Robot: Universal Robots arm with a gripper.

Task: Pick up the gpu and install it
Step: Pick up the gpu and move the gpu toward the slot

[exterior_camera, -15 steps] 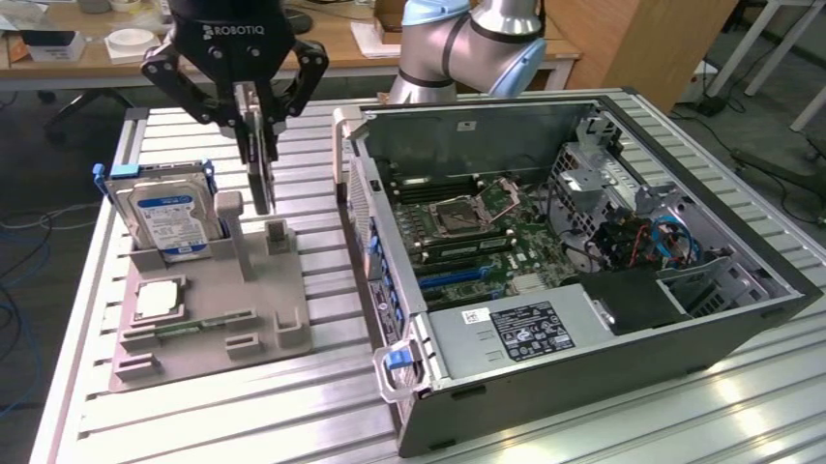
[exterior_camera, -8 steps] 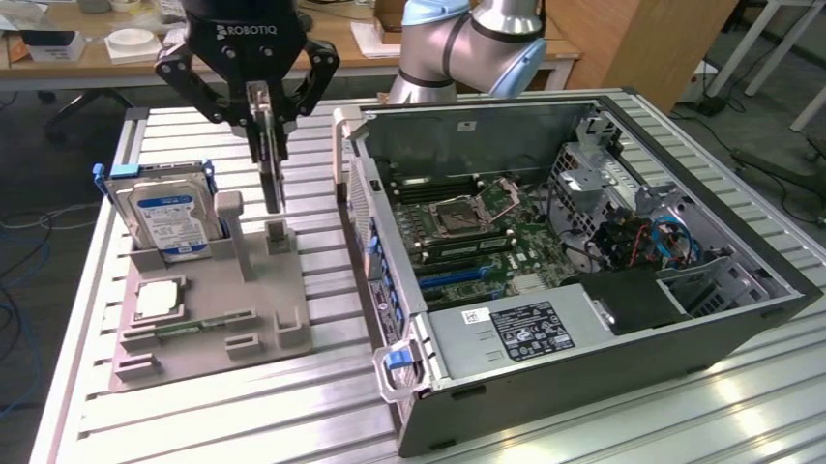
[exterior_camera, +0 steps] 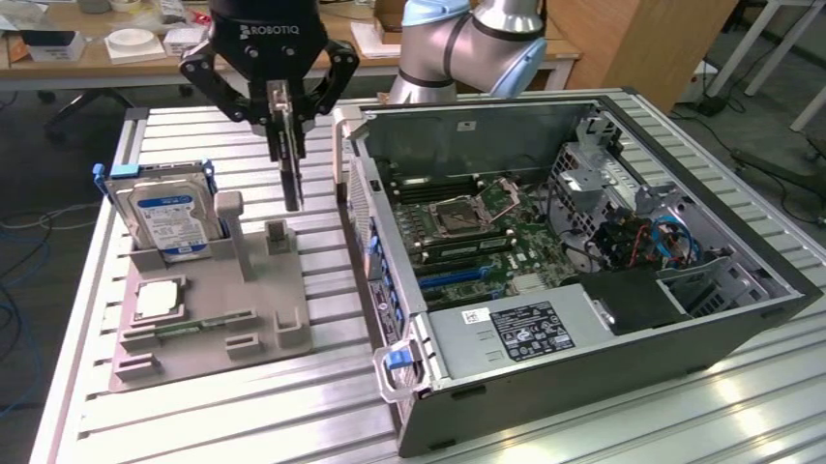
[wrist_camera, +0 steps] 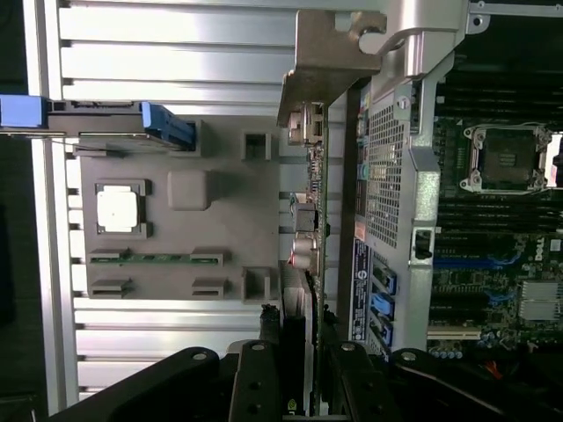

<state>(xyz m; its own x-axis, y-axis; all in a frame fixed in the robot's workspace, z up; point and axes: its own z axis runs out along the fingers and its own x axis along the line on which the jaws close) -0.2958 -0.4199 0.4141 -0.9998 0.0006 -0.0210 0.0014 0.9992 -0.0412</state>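
Note:
My gripper (exterior_camera: 286,121) is shut on the gpu (exterior_camera: 292,174), which hangs edge-on and upright from the fingers, its lower end a little above the grey fixture (exterior_camera: 226,309). It hangs between the fixture and the open computer case (exterior_camera: 722,300), close to the case's side wall. In the wrist view the gpu (wrist_camera: 314,220) runs away from my gripper (wrist_camera: 308,360) as a thin green edge with ports. Its silver bracket (wrist_camera: 330,61) is at the far end, beside the case's perforated wall (wrist_camera: 383,167).
The fixture holds a hard drive (exterior_camera: 168,208) standing upright, a square processor (exterior_camera: 155,300) and a thin memory stick (exterior_camera: 193,327). Inside the case lie the motherboard (exterior_camera: 478,242), a processor socket (exterior_camera: 465,208) and a grey power supply (exterior_camera: 529,329). The ribbed metal table (exterior_camera: 258,416) carries everything.

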